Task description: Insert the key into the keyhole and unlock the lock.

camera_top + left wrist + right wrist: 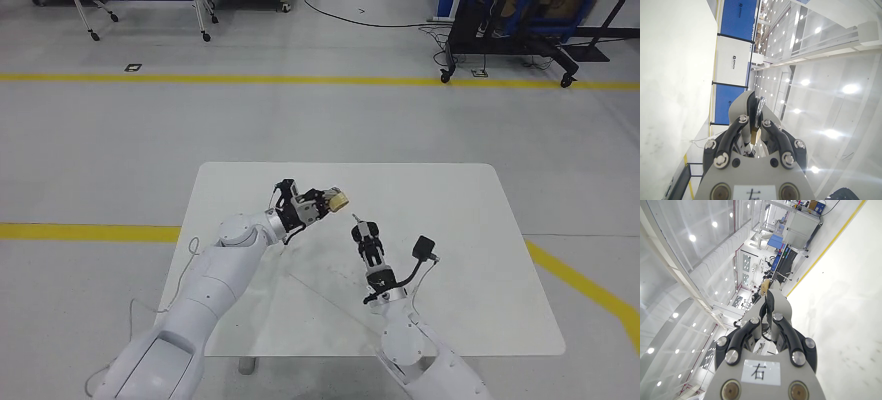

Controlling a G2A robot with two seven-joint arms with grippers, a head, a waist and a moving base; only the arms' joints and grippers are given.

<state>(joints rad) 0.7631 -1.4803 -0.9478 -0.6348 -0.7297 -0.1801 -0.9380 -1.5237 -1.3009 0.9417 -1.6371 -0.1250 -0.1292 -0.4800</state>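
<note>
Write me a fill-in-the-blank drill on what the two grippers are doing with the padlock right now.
1. The brass padlock with a silver shackle is clamped in the ___ arm's jaws.
2. The left gripper and the right gripper both have their jaws ___.
3. In the top view, the padlock is held over the ___ rectangular table with rounded corners.

Missing words: left; shut; white.

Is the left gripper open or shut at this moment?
Shut on the lock: the fingers of the left gripper press its silver shackle from both sides, and the brass body sits between them.
</note>
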